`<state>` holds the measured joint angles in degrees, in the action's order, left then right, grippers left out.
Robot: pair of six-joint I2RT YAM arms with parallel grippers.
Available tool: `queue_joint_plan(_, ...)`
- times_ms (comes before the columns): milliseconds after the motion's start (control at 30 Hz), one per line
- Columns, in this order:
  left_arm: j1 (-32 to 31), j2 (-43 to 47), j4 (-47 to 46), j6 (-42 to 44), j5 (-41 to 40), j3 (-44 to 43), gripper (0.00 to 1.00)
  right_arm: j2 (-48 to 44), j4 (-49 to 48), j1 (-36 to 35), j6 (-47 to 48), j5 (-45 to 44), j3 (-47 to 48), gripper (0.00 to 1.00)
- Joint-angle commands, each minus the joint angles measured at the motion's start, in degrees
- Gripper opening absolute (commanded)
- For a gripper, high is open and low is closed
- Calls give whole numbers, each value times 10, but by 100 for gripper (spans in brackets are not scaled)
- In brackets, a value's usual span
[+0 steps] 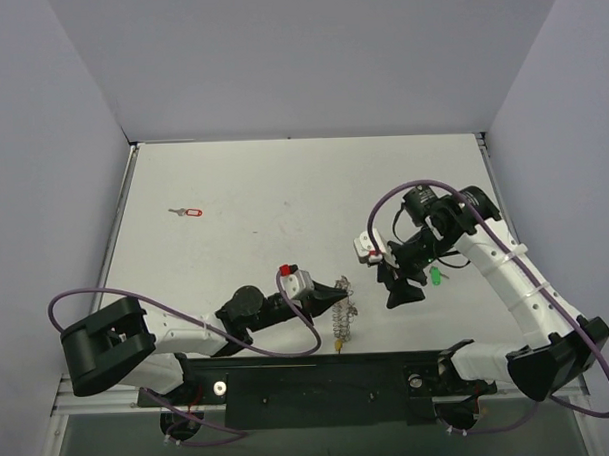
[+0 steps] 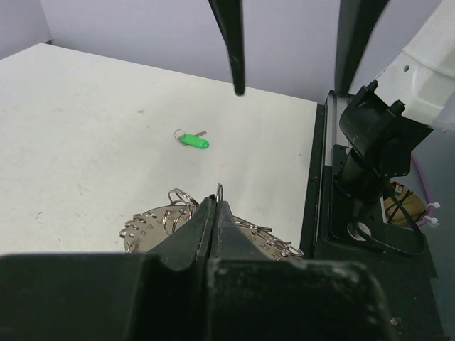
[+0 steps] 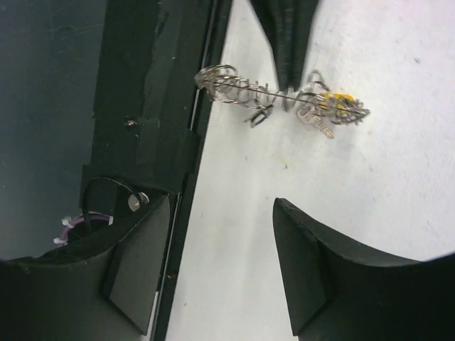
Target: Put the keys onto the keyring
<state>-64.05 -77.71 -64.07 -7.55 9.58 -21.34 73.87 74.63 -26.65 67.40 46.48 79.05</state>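
Note:
The keyring (image 1: 341, 309) is held on edge in the air near the table's front, with its yellow piece (image 1: 337, 339) at the near end. My left gripper (image 1: 332, 301) is shut on the keyring's rim. The left wrist view shows the toothed keyring (image 2: 151, 224) behind the closed tips (image 2: 215, 202). The green key (image 1: 436, 275) lies on the table just right of my right gripper (image 1: 402, 288), and it also shows in the left wrist view (image 2: 193, 141). The right gripper (image 3: 220, 213) is open and empty, hovering right of the keyring (image 3: 242, 92). The red key (image 1: 191, 212) lies far left at the back.
A black mounting plate (image 1: 320, 378) runs along the table's front edge, close to the keyring, and shows in the right wrist view (image 3: 142, 106). Grey walls enclose the table (image 1: 283, 189) on three sides. A purple cable (image 1: 423, 189) loops over the right arm.

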Motion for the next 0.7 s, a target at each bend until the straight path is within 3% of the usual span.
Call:
queue_joint_plan(0,-2,-7,-224,-28,-11,9,0,-41,-9,3,149,92,-67,57)
queue_joint_plan(100,-2,-20,-301,-46,-21,20,0,-29,-41,3,143,120,-68,56)
queue_joint_plan(300,-2,-9,-299,-50,-15,10,0,-3,-44,1,138,171,-58,52)
queue_joint_plan(667,-2,1,-247,-45,11,-24,0,20,-56,0,110,179,-70,43)
